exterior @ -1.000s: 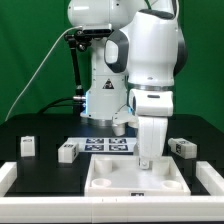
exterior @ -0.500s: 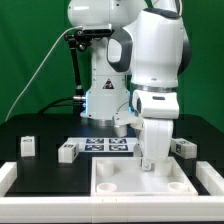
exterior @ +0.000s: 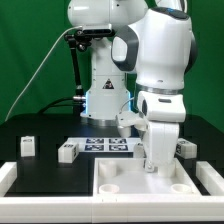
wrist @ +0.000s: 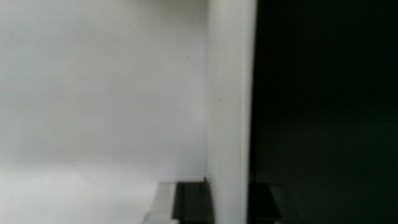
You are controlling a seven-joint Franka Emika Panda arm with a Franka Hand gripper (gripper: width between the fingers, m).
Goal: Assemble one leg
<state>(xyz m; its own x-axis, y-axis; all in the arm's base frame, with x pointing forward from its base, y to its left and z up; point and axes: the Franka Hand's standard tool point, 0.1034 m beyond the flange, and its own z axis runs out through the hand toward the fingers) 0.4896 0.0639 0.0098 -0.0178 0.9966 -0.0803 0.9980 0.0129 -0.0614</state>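
Observation:
Four small white legs with tags lie on the black table in the exterior view: one at the left (exterior: 28,146), one next to the marker board (exterior: 67,152), one behind the gripper at the board's right end, and one at the right (exterior: 184,148), partly hidden behind the arm. None is held. My gripper (exterior: 153,166) points down at the large flat white panel (exterior: 125,182) in front. In the wrist view its dark fingers (wrist: 187,205) stand on either side of the panel's white edge (wrist: 228,100), so the gripper (wrist: 226,204) is shut on that edge.
The marker board (exterior: 108,145) lies behind the panel, in front of the robot's base (exterior: 100,100). White rails stand at the table's left (exterior: 6,176) and right (exterior: 214,176) edges. A black stand with a cable (exterior: 76,60) rises at the back left.
The arm and the large white panel have moved together toward the exterior view's right. The legs have not moved.

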